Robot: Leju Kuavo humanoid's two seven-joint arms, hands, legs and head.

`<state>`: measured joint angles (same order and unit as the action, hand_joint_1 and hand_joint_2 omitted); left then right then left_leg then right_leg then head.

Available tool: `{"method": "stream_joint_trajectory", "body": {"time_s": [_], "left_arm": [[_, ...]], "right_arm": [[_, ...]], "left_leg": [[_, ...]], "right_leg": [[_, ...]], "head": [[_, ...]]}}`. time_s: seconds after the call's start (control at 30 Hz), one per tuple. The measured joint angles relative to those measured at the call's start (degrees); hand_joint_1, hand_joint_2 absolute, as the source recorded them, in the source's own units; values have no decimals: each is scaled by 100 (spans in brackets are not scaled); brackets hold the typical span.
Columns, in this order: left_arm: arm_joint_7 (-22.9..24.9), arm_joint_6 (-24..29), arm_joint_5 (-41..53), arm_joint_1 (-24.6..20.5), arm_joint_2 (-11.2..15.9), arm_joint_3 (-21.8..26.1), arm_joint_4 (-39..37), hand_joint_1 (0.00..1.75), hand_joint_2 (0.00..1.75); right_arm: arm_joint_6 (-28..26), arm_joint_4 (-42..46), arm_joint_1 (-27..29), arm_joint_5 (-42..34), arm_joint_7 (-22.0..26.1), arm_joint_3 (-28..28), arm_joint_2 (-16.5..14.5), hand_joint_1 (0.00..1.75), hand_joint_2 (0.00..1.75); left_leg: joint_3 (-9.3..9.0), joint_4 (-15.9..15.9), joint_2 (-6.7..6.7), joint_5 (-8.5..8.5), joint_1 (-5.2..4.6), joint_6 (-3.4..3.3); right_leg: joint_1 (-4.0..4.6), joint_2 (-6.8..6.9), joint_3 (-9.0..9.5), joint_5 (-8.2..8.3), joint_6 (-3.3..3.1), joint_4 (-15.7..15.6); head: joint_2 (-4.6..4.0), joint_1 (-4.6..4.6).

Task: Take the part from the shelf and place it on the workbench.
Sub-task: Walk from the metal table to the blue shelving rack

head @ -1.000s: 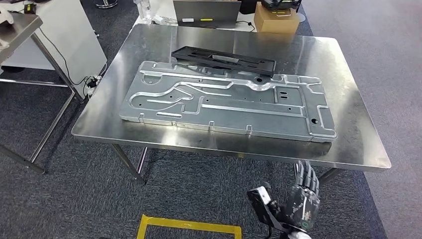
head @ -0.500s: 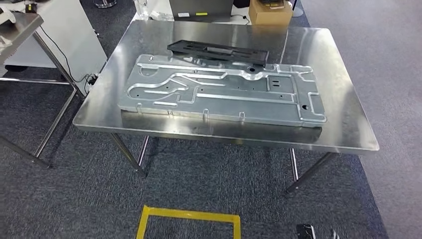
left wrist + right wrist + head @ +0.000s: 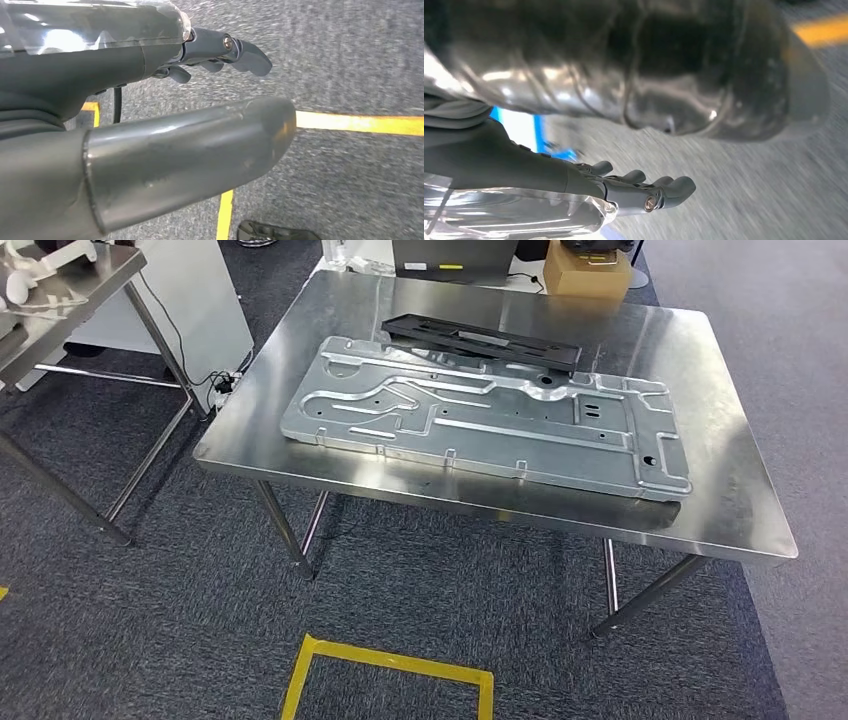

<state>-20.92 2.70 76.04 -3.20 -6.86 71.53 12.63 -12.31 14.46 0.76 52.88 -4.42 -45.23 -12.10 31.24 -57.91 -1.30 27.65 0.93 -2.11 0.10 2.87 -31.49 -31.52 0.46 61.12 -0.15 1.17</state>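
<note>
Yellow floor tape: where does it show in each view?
Head view: the yellow floor tape outlines a rectangle on the floor in front of the workbench.
Left wrist view: a stripe runs out from behind the left hand.
Right wrist view: a blurred stripe lies beyond the right hand.
Shared landmark: the grey carpet under the tape.

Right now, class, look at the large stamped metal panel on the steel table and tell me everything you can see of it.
The stamped metal panel is a long, flat sheet of bright silver-grey metal, pressed with raised ribs and winding channels and pierced by small holes and slots. Short tabs stand along its near edge. It lies flat on the steel table, lengthwise across it and slightly askew. A black slotted part lies along its far edge; whether the two touch cannot be told. No hand is on it.
</note>
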Motion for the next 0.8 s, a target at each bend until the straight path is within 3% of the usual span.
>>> {"method": "stream_joint_trajectory", "body": {"time_s": [0.07,0.1,0.13,0.17,0.2,0.27,0.33,0.37,0.43,0.47,0.5,0.57,0.63,0.67,0.7,0.8], "left_arm": [[0,2,16,-14,-6,1,0,0,0],[1,4,21,-15,-8,1,0,0,0],[3,4,25,-13,-9,2,0,0,0],[8,5,27,-9,-9,3,0,0,0],[12,6,27,-5,-10,4,0,0,0],[18,5,32,-8,-18,5,0,0,0],[19,6,37,-15,-32,5,0,0,0],[20,6,38,-14,-36,6,0,0,0],[19,6,43,-1,-36,7,0,0,0],[19,6,46,5,-36,7,0,0,0],[21,6,51,5,-37,7,0,0,0],[28,10,59,-8,-39,7,0,0,0],[34,18,61,-13,-39,7,0,0,0],[37,20,62,-7,-39,8,0,0,0],[39,21,62,0,-39,8,0,0,0],[42,23,70,-8,-38,9,0,0,0]], "right_arm": [[188,-78,-11,-62,-146,-105,-2,0,0],[251,-110,-13,-84,-171,-150,-3,0,0],[296,-135,-15,-102,-179,-186,-4,0,0],[332,-154,-18,-119,-172,-222,-6,0,0],[363,-168,-20,-135,-147,-256,-6,0,0],[423,-180,-24,-157,-51,-322,-4,0,0],[474,-186,-34,-162,47,-368,-1,0,0],[498,-187,-46,-157,85,-385,1,0,0],[557,-189,-75,-140,145,-415,1,0,0],[591,-191,-83,-127,170,-425,-1,0,0],[626,-193,-84,-111,193,-430,-2,0,0],[684,-198,-75,-76,222,-436,-3,0,0],[713,-207,-69,-52,228,-440,-3,0,0],[717,-213,-71,-47,228,-441,-3,0,0],[718,-220,-75,-44,228,-440,-4,0,0],[720,-231,-85,-44,229,-441,-5,0,0]], "left_leg": [[75,4,89,-72,6,-58],[121,-3,142,-103,4,-63],[163,-12,200,-130,3,-58],[199,-23,265,-155,3,-46],[227,-33,332,-176,3,-31],[259,-43,460,-220,3,10],[290,-50,556,-270,-1,74],[305,-43,599,-298,5,116],[339,-32,658,-346,17,199],[374,-77,603,-310,16,225],[450,-229,501,-191,16,242],[718,-862,259,241,20,267],[947,-1540,179,587,26,301],[932,-1643,164,616,26,309],[789,-1497,142,537,26,306],[49,-342,-129,184,-12,232]], "right_leg": [[-32,-206,-261,-431,43,638],[-44,-244,-400,-604,54,994],[-55,-256,-478,-675,61,1222],[-65,-264,-457,-631,62,1246],[-75,-281,-322,-483,53,1040],[-83,-453,134,-136,6,233],[-67,-621,398,15,-39,-306],[-50,-647,417,15,-54,-375],[-45,-536,403,83,-101,-406],[-54,-475,397,125,-142,-437],[-66,-400,381,168,-183,-470],[-63,-243,317,220,-236,-487],[-43,-86,236,240,-245,-453],[-36,-13,202,243,-244,-430],[-32,57,177,243,-238,-404],[-8,249,149,217,-193,-327]], "head": [[0,1],[0,0],[0,-1],[0,-1],[0,-1],[0,-1],[0,-1],[0,-2],[0,-3],[0,-4],[0,-9],[0,-19],[0,-23],[0,-23],[0,-23],[0,-22]]}}
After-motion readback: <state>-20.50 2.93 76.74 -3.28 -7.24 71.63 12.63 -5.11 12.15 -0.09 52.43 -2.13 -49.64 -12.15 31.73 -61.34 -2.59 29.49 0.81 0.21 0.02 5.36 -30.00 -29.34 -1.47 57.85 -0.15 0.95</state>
